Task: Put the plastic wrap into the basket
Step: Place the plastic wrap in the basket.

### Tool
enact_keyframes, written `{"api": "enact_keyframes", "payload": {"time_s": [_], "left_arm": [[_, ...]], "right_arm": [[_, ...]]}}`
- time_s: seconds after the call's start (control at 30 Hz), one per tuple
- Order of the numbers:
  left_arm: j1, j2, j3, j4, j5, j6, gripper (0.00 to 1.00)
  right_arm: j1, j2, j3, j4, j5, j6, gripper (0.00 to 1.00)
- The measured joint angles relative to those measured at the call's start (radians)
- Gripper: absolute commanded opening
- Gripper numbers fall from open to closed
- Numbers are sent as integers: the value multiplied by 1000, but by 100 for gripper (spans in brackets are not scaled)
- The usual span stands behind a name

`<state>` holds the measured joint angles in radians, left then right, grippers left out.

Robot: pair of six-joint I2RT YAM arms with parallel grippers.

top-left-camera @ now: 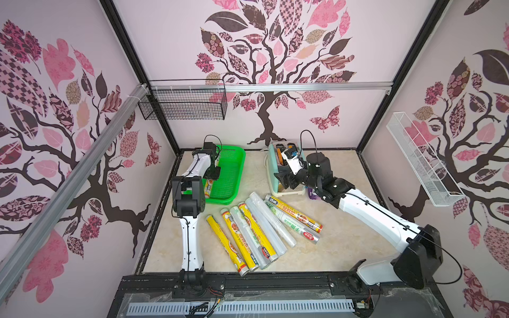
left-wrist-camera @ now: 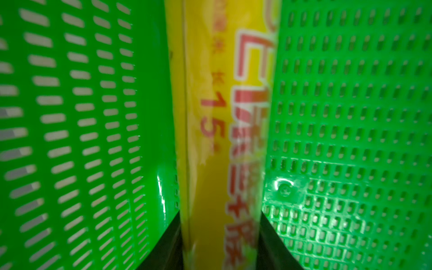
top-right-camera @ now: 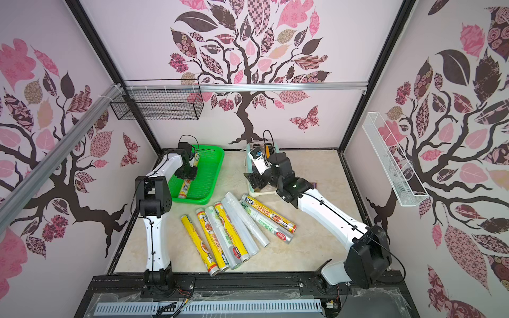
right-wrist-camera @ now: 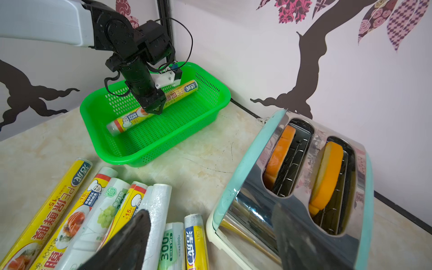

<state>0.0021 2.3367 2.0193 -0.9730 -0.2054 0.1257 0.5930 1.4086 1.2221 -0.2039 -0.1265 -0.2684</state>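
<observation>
While the left gripper reaches down into the green basket at about ten o'clock on the table, a yellow roll of plastic wrap lies on the basket's mesh floor, along its nine-o'clock wall. In the left wrist view this roll runs between the two black fingers, each close against its side. Whether they pinch it or only flank it cannot be told. The right gripper hangs at about one o'clock, above the near edge of the toaster. Its jaws are spread wide with nothing between them. The other rolls lie outside the basket, fanned side by side and touching one another. They run from the table's middle toward six o'clock, just beside the basket's near corner.
</observation>
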Motion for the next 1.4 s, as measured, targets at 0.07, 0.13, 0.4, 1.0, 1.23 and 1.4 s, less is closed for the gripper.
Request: {"api": "enact_keyframes", "payload": {"time_s": [0.07,0.13,0.4,1.0,1.23,1.4], "left_arm": [[-1,0,0,13,-32,-5,61],[-3,0,0,23,-61,-5,64],[-4,0,28,28,-85,-15,65],[-17,-132,-246,123,-130,6,60],[-25,-131,-289,219,-244,29,57],[-24,-130,-291,261,-318,46,57]], "right_arm": [[0,0,0,-11,10,4,83],[0,-3,-10,-14,29,18,81],[-1,-47,-122,-137,2,17,77],[-1,139,-138,-513,-240,-384,71],[-1,164,-165,-504,-189,-428,71],[-5,192,-191,-504,-149,-433,68]]}}
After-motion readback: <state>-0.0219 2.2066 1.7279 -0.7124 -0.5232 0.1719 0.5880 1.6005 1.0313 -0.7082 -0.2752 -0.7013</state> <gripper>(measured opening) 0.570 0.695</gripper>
